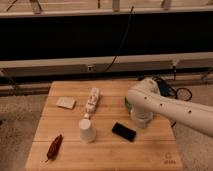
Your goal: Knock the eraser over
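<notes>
The eraser (124, 132), a small black rectangular block, lies flat on the wooden table (150, 150), right of the white cup (87, 131). My white arm reaches in from the right. My gripper (141, 121) points down at the table just right of and behind the eraser, close to its right end. The arm's wrist covers most of the gripper.
A pale beige flat pad (65, 103) lies at the back left. A white bottle-like object (92, 100) lies on its side in the middle back. A dark red pepper-like thing (54, 146) lies at the front left. Something green (127, 103) peeks out behind the arm.
</notes>
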`<state>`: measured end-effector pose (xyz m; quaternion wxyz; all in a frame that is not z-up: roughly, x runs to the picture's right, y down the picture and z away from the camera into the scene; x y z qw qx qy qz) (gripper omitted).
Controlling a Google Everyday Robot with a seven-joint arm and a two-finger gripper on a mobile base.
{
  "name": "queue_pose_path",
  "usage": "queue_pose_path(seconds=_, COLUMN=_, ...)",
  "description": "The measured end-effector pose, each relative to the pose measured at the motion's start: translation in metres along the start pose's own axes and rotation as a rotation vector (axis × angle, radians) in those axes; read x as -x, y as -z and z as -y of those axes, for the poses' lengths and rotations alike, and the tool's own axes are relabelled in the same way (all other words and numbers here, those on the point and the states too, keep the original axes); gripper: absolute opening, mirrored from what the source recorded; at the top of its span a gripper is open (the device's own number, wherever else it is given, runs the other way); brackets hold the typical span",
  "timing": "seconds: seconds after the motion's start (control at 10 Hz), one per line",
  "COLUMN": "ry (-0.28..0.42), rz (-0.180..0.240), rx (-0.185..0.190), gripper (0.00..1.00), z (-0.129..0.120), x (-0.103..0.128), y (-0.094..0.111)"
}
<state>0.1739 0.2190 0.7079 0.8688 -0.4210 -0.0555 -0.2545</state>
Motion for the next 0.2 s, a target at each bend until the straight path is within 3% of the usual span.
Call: queue_pose_path(seconds=0.2, ry=0.009, rz=-0.019, rx=0.008, gripper=0.0, z=0.0006, x=0.0061, y=0.0002)
